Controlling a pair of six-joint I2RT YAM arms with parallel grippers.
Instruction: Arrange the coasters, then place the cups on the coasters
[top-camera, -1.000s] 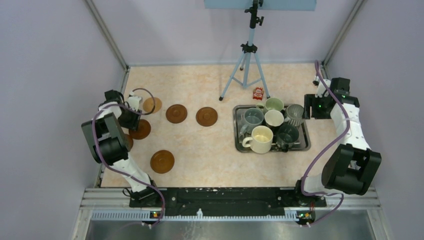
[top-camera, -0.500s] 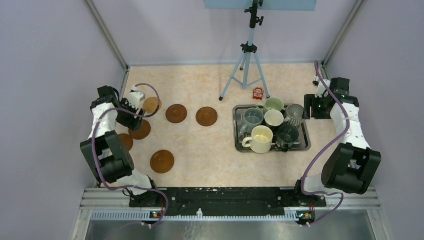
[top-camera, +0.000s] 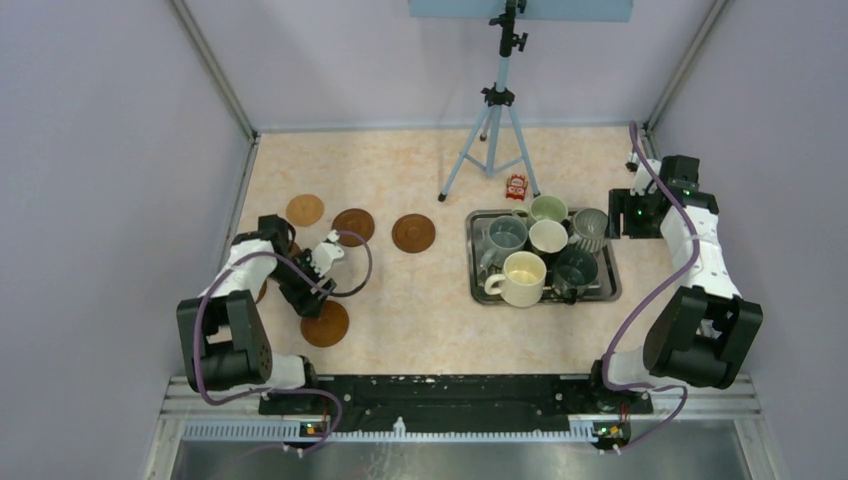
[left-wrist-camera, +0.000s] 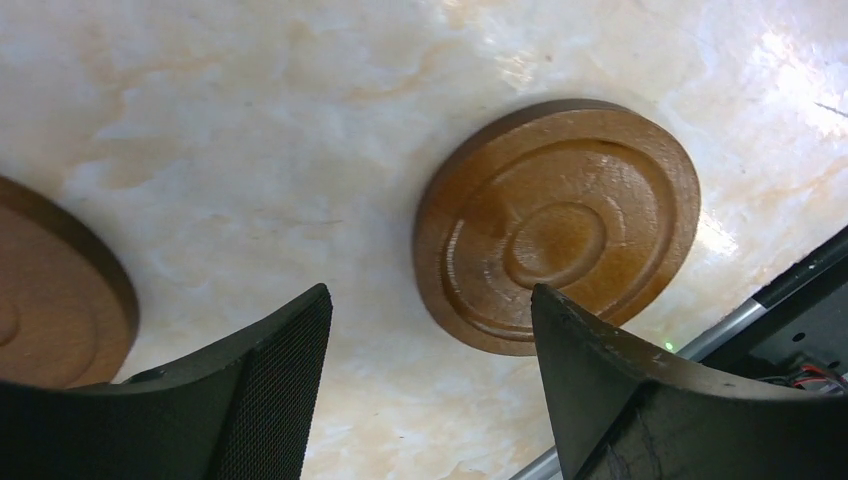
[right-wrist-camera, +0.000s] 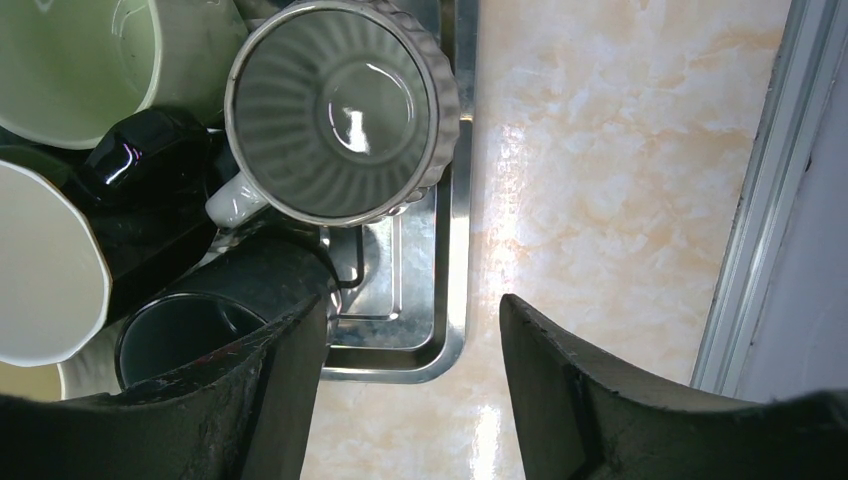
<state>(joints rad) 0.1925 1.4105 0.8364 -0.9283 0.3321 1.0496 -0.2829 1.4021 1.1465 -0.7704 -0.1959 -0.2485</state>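
Observation:
Three round reddish-brown coasters (top-camera: 352, 226) lie in a row at the far left, and another one (top-camera: 325, 323) lies nearer the front. My left gripper (top-camera: 312, 300) hovers just behind that near coaster (left-wrist-camera: 555, 225), open, with nothing between its fingers (left-wrist-camera: 270, 390). Two more coasters lie partly under the left arm. Several cups (top-camera: 522, 275) stand crowded in the steel tray (top-camera: 612, 292). Beside the tray's far right corner (right-wrist-camera: 455, 300) my right gripper (right-wrist-camera: 412, 310) is open and empty, next to the ribbed grey cup (right-wrist-camera: 340, 110).
A tripod (top-camera: 495, 130) stands at the back centre with a small red object (top-camera: 516, 186) near its foot. Walls close in on the left, right and back. A metal rail (top-camera: 450, 390) runs along the near edge.
My left arm swung from the far-left coasters toward the front, ending by the near coaster, and its jaws opened wider. The right arm stayed still.

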